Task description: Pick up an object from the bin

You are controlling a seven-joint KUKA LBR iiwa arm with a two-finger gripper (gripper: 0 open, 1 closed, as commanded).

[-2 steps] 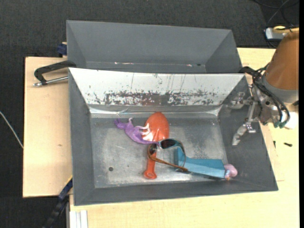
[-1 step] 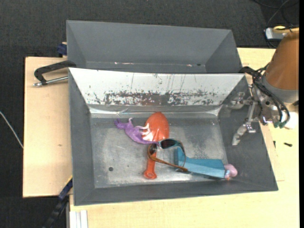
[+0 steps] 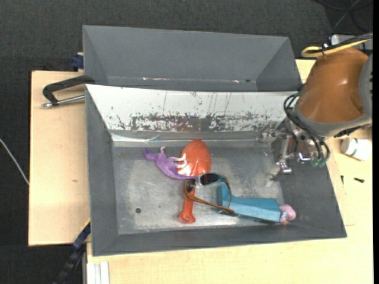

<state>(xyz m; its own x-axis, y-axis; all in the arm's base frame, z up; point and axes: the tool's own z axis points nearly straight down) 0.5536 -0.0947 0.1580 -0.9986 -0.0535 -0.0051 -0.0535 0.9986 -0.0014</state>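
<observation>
Toward the right side of the frame, at mid height, the gripper [image 3: 283, 163] hangs low inside the grey bin [image 3: 118, 176], close to its right wall and above a bare patch of floor. Its metal parts and a loop of dark cable crowd together there, so I cannot tell whether it is spread or closed, nor whether it has hold of anything. Up and to the right of it sits the orange cover [image 3: 334, 90] of the wrist, reaching in over the bin's right rim. Nearest to the gripper, below it and a little to the left, lies a flat blue tube [image 3: 254, 207] with a pink cap [image 3: 287, 214] at its right end. The tube stretches along the lower right of the floor, near the front wall and apart from the gripper. Further left, a pair of dark sunglasses [image 3: 207, 179] rests near the middle of the floor, with a thin brown arm running from it toward the tube's left end. An orange spoon-shaped thing [image 3: 195, 154] has its rounded bowl just above the glasses, and its handle points down to the lower middle of the floor. A small purple toy [image 3: 164, 163] lies against the left side of that bowl, left of centre in the bin
</observation>
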